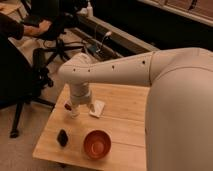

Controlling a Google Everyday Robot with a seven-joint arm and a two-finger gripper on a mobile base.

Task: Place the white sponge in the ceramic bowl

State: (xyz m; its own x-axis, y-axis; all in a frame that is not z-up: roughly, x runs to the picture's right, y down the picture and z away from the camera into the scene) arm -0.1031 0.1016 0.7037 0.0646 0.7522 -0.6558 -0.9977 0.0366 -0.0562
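Closest to the camera, the robot's thick white arm (175, 100) fills the right side and reaches leftward over a light wooden table (125, 107). Near the table's front edge sits the ceramic bowl (97, 144), round, glossy and orange-brown, upright, with nothing showing inside it. To its left, a little apart, lies a small black object (62, 137) whose kind cannot be made out. Further back, about mid-table, the arm bends downward and ends in the gripper (83, 110), which hangs well above the wood near the table's left side. The gripper stands part open, and whether it has hold of anything cannot be told. The white sponge (98, 108) lies flat on the table below the gripper on its right, well apart from the bowl and behind it. On the gripper's other side, also below it, is a small cup (69, 107) with something dark red in it. Beyond the table the floor holds a black office chair (55, 30), and a person's hand (37, 29) rests near it at the upper left. Farthest back runs a long dark bench (115, 37) with a cable (102, 41) on it and a pale bottle (89, 9) standing at its far end.
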